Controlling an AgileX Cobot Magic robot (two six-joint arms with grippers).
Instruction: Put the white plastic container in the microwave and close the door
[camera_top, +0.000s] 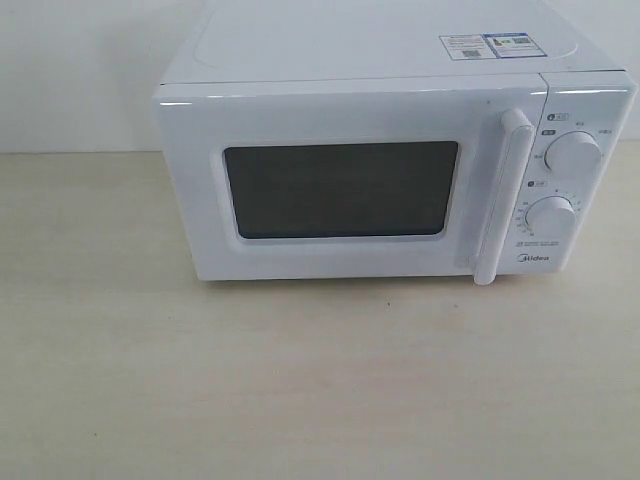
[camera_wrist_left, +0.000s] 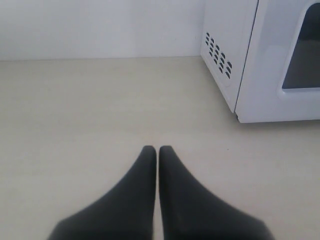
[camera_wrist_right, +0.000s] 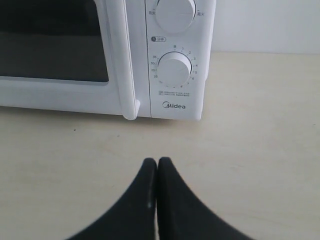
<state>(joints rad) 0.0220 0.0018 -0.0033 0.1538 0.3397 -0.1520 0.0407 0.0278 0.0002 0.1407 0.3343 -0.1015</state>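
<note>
Exterior view: the microwave (camera_top: 300, 45) stands toward the back edge of the bench (camera_top: 300, 380), right of its middle. The door (camera_top: 340, 120) is shut flush with the front, and its bar handle (camera_top: 500, 195) stands upright beside the two dials (camera_top: 573, 153). A sticker (camera_top: 486, 45) lies on the top panel. The mesh window (camera_top: 340, 190) is too dark to show the cavity, so I cannot tell where the white plastic container is.

Left wrist view: my left gripper (camera_wrist_left: 158, 148) has its fingertips pressed together with nothing between them. It is above bare bench, apart from the microwave's vented side wall (camera_wrist_left: 218, 50).

Right wrist view: my right gripper (camera_wrist_right: 157, 161) is likewise fully closed and empty. It is above bare bench in front of the control panel, facing the lower dial (camera_wrist_right: 174, 69).
</note>
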